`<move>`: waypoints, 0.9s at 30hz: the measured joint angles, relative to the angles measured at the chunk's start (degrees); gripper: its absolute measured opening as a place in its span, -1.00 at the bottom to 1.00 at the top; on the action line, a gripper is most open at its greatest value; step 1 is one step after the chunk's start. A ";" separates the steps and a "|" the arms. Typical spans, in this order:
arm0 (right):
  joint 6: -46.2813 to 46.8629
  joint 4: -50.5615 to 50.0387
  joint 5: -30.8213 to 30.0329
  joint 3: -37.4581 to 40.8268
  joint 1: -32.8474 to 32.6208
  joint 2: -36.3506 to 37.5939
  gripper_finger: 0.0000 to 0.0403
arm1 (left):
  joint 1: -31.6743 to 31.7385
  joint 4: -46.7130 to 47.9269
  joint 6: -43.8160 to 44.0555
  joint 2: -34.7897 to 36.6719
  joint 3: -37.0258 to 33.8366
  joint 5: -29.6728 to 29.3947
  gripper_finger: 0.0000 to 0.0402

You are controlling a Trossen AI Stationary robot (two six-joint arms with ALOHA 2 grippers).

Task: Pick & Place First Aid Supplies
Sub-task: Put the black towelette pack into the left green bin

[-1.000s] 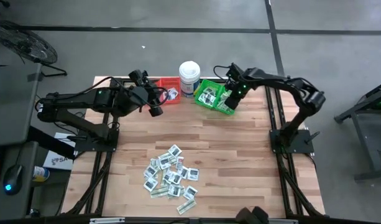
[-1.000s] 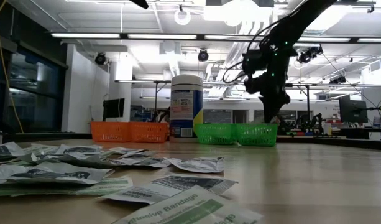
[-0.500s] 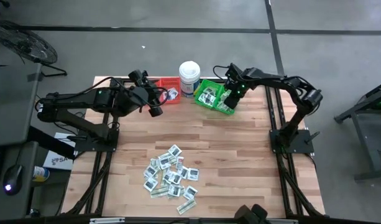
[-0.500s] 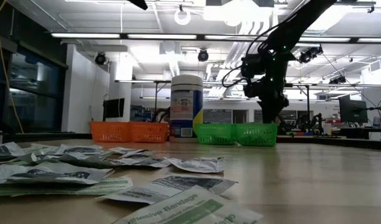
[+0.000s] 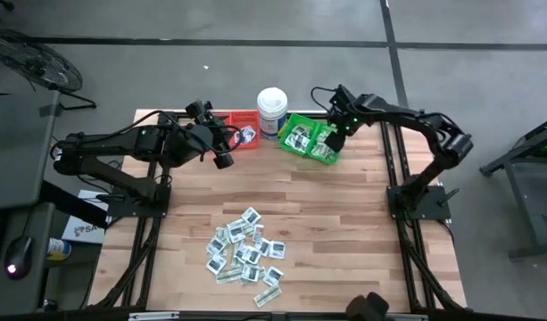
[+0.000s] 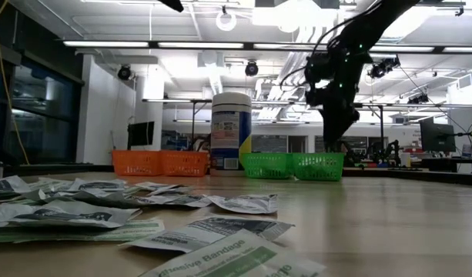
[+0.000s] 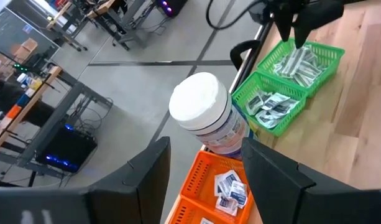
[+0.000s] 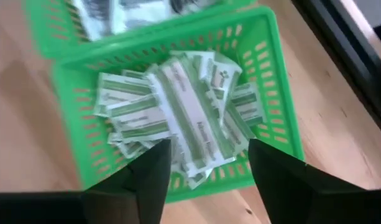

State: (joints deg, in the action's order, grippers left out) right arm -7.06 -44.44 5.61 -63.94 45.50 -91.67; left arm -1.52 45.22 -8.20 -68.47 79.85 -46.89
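— Where is the right gripper (image 5: 335, 134) compared to the white tub (image 5: 271, 109)?

— It hangs to the right of the tub, above the outer green bin (image 8: 265, 74). Its two fingers (image 8: 146, 180) stand apart and there is nothing between them. Below it, in that bin, lie green-and-white strips (image 8: 184, 118), many on top of each other.

— And the left gripper (image 5: 221, 150)?

— It is to the left of the tub, just beside the red bin (image 5: 244, 130), and it is above the table (image 5: 344, 223). Its fingers (image 7: 146, 180) are also spread, with nothing held.

— Where are the other first aid supplies (image 5: 246, 251)?

— Most lie in a loose heap on the table, well apart from the tub, toward the near edge. A few square white packets (image 7: 230, 186) are in the red bin beside the tub, and some more are in the inner green bin (image 7: 271, 107), next to the tub on its other side.
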 joint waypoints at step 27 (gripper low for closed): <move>-0.36 -3.79 6.79 -0.01 -0.52 21.67 0.07 | -9.48 -1.05 26.92 0.44 -21.89 11.34 -0.04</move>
State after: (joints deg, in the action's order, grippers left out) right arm -7.42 -48.23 12.40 -63.95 44.97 -70.00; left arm -11.00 44.17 18.72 -68.03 57.96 -35.55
